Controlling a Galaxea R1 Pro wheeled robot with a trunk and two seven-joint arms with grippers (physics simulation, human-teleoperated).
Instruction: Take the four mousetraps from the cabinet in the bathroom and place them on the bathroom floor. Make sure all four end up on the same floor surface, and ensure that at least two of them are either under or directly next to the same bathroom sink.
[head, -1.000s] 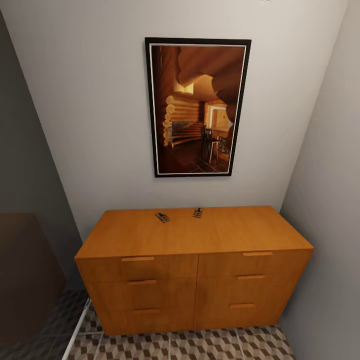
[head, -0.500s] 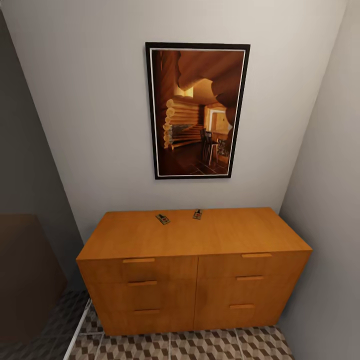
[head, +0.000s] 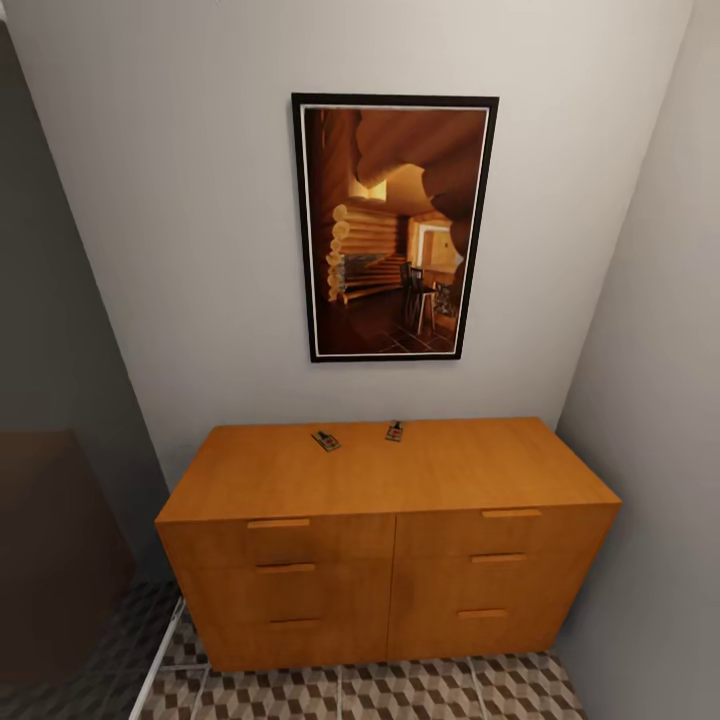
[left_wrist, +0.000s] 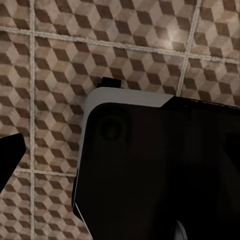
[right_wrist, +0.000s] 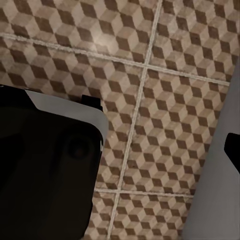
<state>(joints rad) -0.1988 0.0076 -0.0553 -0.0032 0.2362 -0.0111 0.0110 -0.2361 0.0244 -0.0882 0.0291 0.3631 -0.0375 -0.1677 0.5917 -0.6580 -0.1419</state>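
Mousetraps: two on the cabinet top, left one, right one; metal parts too small to resolve. Cabinet base corners clear of the frame's lower edge.

The cabinet is set against the back wall, on the floor, with a side wall close on its right. Two mousetraps are laid on its top near the back edge, a bit apart, left of centre. A picture is hung on the wall above.
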